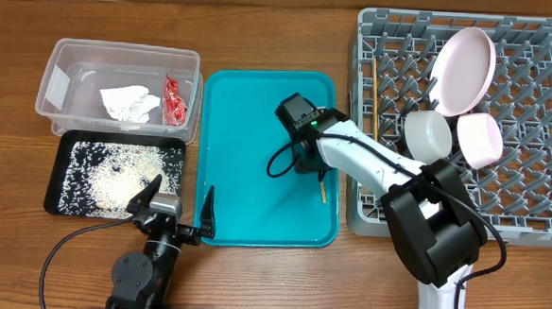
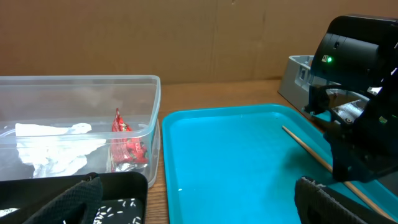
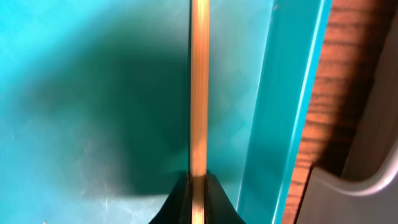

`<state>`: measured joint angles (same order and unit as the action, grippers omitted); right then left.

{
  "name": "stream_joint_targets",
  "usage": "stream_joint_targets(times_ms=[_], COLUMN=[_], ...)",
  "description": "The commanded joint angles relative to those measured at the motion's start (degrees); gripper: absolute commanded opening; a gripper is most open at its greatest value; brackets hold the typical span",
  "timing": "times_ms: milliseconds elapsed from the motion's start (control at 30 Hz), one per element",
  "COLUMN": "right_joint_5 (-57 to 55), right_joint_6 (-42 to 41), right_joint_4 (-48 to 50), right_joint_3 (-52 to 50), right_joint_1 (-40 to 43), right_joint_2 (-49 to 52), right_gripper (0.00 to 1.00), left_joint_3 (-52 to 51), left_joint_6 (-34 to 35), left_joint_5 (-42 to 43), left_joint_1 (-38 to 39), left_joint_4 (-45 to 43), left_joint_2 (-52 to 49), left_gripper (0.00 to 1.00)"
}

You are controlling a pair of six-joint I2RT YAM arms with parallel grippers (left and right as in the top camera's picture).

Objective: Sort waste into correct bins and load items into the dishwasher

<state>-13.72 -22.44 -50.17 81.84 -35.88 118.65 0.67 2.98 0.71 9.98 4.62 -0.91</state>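
Observation:
My right gripper (image 1: 315, 172) is down on the teal tray (image 1: 258, 144), shut on a thin wooden chopstick (image 1: 323, 189). The right wrist view shows the chopstick (image 3: 199, 87) pinched between the fingers (image 3: 198, 194). It also shows in the left wrist view (image 2: 308, 152). My left gripper (image 1: 179, 204) is open and empty at the tray's front left corner. The clear tub (image 1: 68, 54) holds the white napkin (image 1: 127, 102) and red foil wrapper (image 1: 173, 100). The black tray (image 1: 64, 143) holds rice (image 1: 114, 179). The grey rack (image 1: 539, 197) holds a pale-pink plate (image 1: 466, 58), a white bowl (image 1: 427, 134), a pink bowl (image 1: 480, 140) and another chopstick (image 1: 376, 111).
The teal tray's right rim (image 3: 283, 112) runs just beside the held chopstick, with a strip of wooden table (image 3: 323, 106) and the rack's edge (image 3: 373, 124) past it. The clear tub (image 2: 81, 79) and black tray (image 2: 124, 180) lie left of my left gripper (image 2: 199, 205).

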Motion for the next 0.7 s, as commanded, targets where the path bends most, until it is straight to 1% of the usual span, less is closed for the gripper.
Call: stream_joint_targets(times_ms=[0,167,233,367,500,600,667], right_joint_5=[3.5,2.2,-0.9,-5.8,-5.0,-3.3,-2.5], right_joint_6=[0.3,0.3,0.3,0.7,6.5,10.3,10.8], right_joint_4=[-1.6,-3.1,-3.1,-2.9,-1.3,-0.5,-0.3], right_joint_3=[1.3,3.4,3.4,3.4,3.4,2.9,2.9], right_joint_1=[-1.5,-1.3,0.2,4.2,9.8,13.4,14.7], right_joint_2=[-1.0,-9.3,-15.1,-22.2,-24.0,-22.3,-20.3], right_gripper=[0.04,0.04,0.04,0.04,0.04,0.04,0.04], left_joint_3=[-0.4,-0.4,-0.4,-0.4,-0.4,-0.4,-0.4], left_joint_6=[0.4,0.4,0.4,0.4,0.4,0.4,0.4], left_joint_5=[0.4,0.4,0.4,0.4,0.4,0.4,0.4], left_joint_1=[-0.6,-0.6,-0.6,-0.6,-0.6,-0.6,-0.6], left_joint_4=[-0.2,-0.2,-0.2,-0.2,-0.2,-0.2,-0.2], left_joint_2=[0.6,0.6,0.6,0.6,0.6,0.6,0.6], left_gripper=[1.00,1.00,1.00,1.00,1.00,1.00,1.00])
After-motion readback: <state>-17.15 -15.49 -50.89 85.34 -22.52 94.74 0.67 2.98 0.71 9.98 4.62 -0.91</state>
